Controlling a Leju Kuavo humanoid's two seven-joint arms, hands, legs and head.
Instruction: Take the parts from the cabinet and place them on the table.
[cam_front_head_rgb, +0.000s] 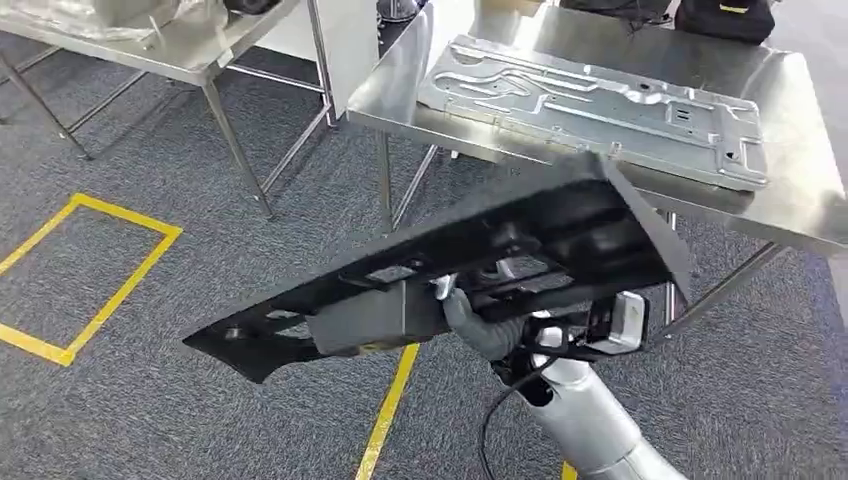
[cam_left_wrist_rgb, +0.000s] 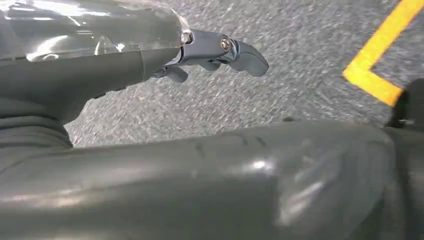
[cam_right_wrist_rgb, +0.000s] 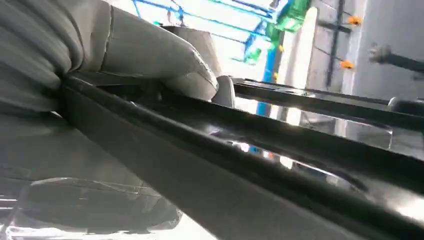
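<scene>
The right hand (cam_front_head_rgb: 480, 325) clamps the black panel (cam_front_head_rgb: 440, 270) from beneath (tilted, just short of the table (cam_front_head_rgb: 800, 190)); the left hand (cam_left_wrist_rgb: 220, 55), fingers extended, holds nothing. It could slip sideways.

light: pretty even and bright overhead, steel table (cam_front_head_rgb: 800, 130) throws soft glare
blur: carpet (cam_left_wrist_rgb: 280, 90) past the left hand's fingers (cam_left_wrist_rgb: 245, 55) is smeared
backlight: blown-out white beyond the right hand's thumb (cam_right_wrist_rgb: 165, 60)
focus: black panel (cam_right_wrist_rgb: 280, 150) soft up close
</scene>
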